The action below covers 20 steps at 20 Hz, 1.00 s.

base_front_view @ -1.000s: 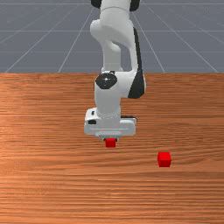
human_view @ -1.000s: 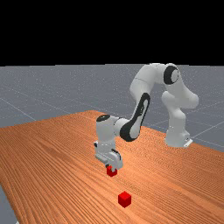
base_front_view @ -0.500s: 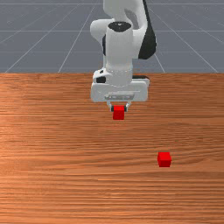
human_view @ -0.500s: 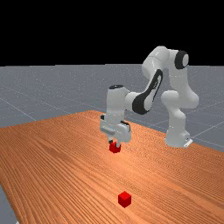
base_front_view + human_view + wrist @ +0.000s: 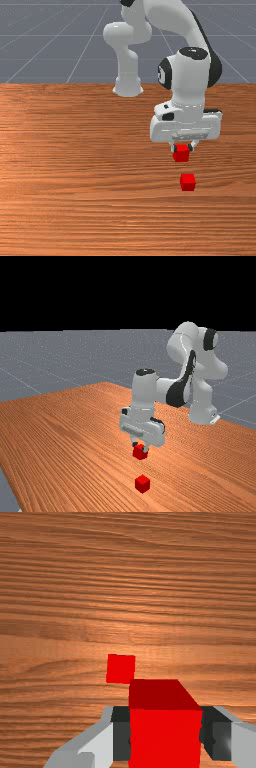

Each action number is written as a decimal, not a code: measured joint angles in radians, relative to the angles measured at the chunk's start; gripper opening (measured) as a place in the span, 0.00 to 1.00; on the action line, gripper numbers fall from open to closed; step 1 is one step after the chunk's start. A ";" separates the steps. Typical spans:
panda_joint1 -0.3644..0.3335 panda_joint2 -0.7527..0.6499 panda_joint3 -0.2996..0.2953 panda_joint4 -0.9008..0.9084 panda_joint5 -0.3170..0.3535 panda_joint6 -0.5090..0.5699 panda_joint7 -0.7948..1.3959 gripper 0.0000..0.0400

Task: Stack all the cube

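Fingers [image 5: 120,734] grip a red cube [image 5: 165,739] above the counter [image 5: 75,200]; it needs centring squarely over the second cube [image 5: 120,669] before gentle lowering and release.

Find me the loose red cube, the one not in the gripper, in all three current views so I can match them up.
Front view: the loose cube is right of the middle and below it, under the held cube.
Far view: low, just right of the middle, below the held cube.
Wrist view: on the table, by a corner of the held cube.
Shared landmark: the held cube, between the gripper's fingers.
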<state>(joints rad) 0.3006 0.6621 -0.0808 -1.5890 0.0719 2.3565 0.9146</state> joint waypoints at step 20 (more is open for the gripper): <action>0.048 0.120 0.012 0.148 -0.024 -0.019 0.019 0.88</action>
